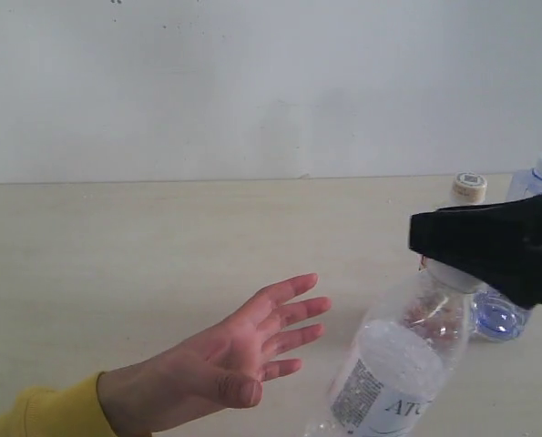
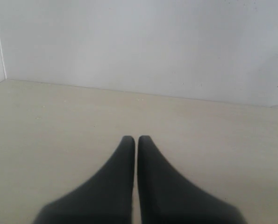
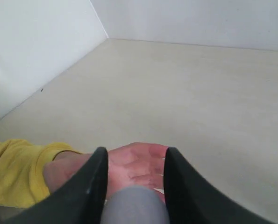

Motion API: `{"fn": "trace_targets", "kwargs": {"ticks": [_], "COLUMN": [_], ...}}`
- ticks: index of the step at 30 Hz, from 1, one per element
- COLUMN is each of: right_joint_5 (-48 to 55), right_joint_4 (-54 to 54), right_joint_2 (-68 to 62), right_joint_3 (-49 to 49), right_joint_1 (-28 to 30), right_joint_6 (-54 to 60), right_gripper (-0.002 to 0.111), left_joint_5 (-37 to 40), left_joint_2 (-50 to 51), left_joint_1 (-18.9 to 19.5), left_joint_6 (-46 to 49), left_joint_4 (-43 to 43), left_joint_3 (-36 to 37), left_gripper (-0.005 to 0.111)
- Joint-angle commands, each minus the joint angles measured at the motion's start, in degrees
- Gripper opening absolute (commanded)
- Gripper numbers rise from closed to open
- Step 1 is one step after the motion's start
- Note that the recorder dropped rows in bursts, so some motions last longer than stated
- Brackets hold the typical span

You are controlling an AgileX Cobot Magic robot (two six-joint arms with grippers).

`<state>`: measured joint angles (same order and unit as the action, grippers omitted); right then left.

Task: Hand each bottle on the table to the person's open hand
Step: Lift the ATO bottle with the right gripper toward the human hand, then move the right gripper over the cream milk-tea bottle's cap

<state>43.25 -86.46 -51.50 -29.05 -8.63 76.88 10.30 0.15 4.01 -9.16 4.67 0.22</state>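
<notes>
Pinching a clear bottle (image 1: pixel 393 369), neck hidden, base cut off, right gripper (image 1: pixel 421 238) near open hand (image 1: pixel 225 364), left gripper (image 2: pixel 133 138) pressed together, beige-capped bottle (image 1: pixel 469 188) mostly hidden behind.

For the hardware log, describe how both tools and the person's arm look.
Left tool: two matte black fingers, broad at the base, tapering to rounded tips, no markings or cables showing. Right tool: the same plain black, curved fingers. The person's hand is bare, with a yellow sleeve at the wrist.
</notes>
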Motion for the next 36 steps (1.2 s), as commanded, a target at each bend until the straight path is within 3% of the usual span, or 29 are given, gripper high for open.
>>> {"fn": "trace_targets", "kwargs": {"ticks": [1, 3, 5, 12, 14, 17, 20, 21, 30, 36], "right_joint_5": [-12.86, -21.11, -21.97, -21.0, -21.0, -21.4, -26.58, -28.78, -50.58, -64.26], "right_joint_4": [-4.88, -6.55, -6.55, -6.55, -6.55, -6.28, -6.59, -6.59, -5.65, -5.6], "right_joint_2": [-6.51, -12.34, -17.24, -27.8, -27.79, -27.56, -27.33, -27.2, -19.0, -13.01], "right_joint_3": [-3.23, -8.91, -13.25, -22.4, -23.1, -23.87, -24.37, -24.62, -25.05, -18.8], "right_joint_1": [-13.96, -23.28, -26.63, -27.94, -27.94, -27.94, -27.94, -27.94, -27.94, -27.94], "right_joint_6": [6.57, 9.68, 10.13, 15.17, 17.58, 18.27, 14.19, 13.52, 18.52, 22.93], "right_gripper": [0.0, 0.0, 0.0, 0.0, 0.006, 0.032, 0.07, 0.074, 0.072, 0.072], "left_joint_5": [-0.04, -0.04, -0.04, -0.04, -0.04, -0.04, -0.04, -0.04, -0.04, -0.04], "left_joint_2": [-0.15, -0.15, -0.15, -0.15, -0.15, -0.15, -0.15, -0.15, -0.15, -0.15], "left_joint_1": [0.15, 0.15, 0.15, 0.15, 0.15, 0.15, 0.15, 0.15, 0.15, 0.15], "left_joint_6": [-0.06, -0.06, -0.06, -0.06, -0.06, -0.06, -0.06, -0.06, -0.06, -0.06], "left_joint_4": [0.24, 0.24, 0.24, 0.24, 0.24, 0.24, 0.24, 0.24, 0.24, 0.24], "left_joint_3": [-0.22, -0.22, -0.22, -0.22, -0.22, -0.22, -0.22, -0.22, -0.22, -0.22], "left_gripper": [0.004, 0.004, 0.004, 0.004, 0.004, 0.004, 0.004, 0.004, 0.004, 0.004]}}
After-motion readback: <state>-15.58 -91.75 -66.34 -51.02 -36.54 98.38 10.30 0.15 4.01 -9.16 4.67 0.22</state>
